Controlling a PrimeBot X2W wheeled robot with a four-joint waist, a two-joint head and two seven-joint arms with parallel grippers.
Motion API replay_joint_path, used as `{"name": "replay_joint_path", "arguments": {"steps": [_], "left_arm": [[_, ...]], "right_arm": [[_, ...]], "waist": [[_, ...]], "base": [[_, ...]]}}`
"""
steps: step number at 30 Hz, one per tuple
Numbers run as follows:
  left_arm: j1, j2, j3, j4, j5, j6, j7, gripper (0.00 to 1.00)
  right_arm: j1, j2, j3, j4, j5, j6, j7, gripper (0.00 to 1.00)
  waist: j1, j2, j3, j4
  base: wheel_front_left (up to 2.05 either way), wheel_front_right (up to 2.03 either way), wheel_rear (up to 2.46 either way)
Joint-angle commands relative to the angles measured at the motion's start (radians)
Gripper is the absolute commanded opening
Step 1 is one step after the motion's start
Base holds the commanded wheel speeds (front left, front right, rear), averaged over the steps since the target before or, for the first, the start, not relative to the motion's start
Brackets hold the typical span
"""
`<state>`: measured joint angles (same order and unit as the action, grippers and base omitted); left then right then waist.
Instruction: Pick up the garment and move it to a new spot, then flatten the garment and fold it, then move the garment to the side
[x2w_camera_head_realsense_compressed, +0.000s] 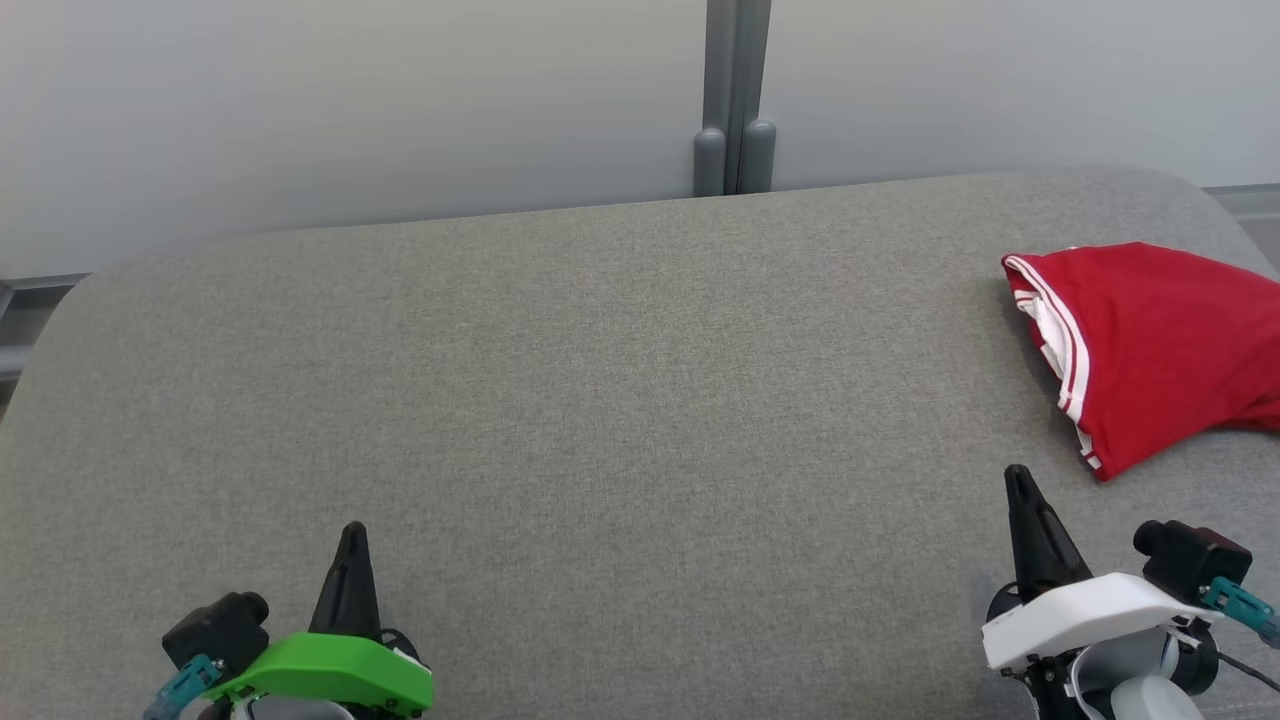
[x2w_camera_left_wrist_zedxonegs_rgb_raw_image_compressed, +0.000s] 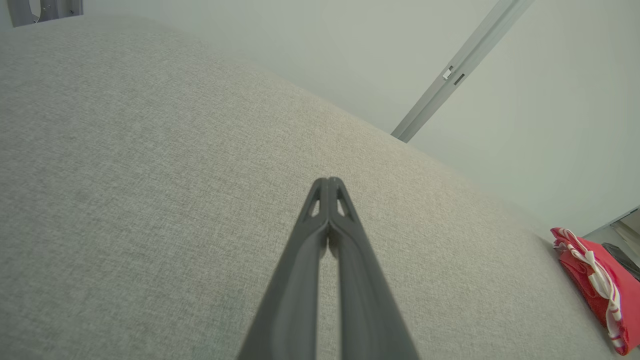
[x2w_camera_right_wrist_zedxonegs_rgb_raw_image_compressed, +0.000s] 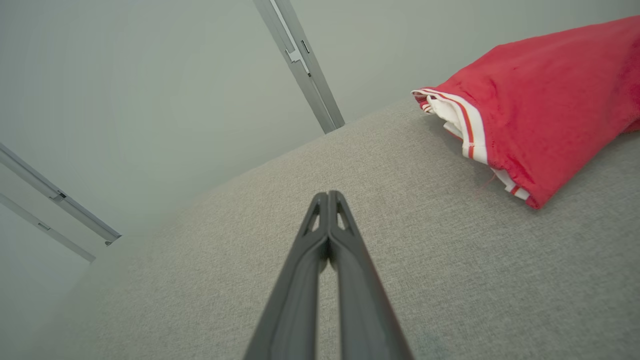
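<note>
And there's nothing to read here: no lettering, no label, no brand, no number, no sign legible on any surface in these three views.

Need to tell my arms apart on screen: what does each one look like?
Left gripper: bright green shell, black camera block, teal plug. Right gripper: white shell, black camera, teal connector, thin black cable. Both have long, dark, tapering jaws.
</note>
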<state>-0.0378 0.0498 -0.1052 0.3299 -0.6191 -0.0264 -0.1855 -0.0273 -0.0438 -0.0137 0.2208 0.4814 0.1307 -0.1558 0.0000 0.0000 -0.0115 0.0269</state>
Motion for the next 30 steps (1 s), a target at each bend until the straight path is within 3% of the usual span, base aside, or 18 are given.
{"name": "replay_joint_path", "arguments": {"steps": [1, 30], "left_arm": [[-0.035, 0.001, 0.006, -0.016, -0.029, -0.006, 0.005, 0.0], [-0.074, 0.001, 0.049, -0.024, -0.399, -0.045, 0.093, 0.0]], "right_arm": [[-0.029, -0.005, -0.008, -0.011, 0.034, 0.0, 0.008, 0.0], [-0.054, -0.009, -0.082, 0.004, 0.447, 0.0, 0.13, 0.0]], "waist": [[0.0, 0.0, 0.0, 0.0], [0.0, 0.0, 0.004, -0.008]], "base": [[0.0, 0.0, 0.0], [0.0, 0.0, 0.0]]}}
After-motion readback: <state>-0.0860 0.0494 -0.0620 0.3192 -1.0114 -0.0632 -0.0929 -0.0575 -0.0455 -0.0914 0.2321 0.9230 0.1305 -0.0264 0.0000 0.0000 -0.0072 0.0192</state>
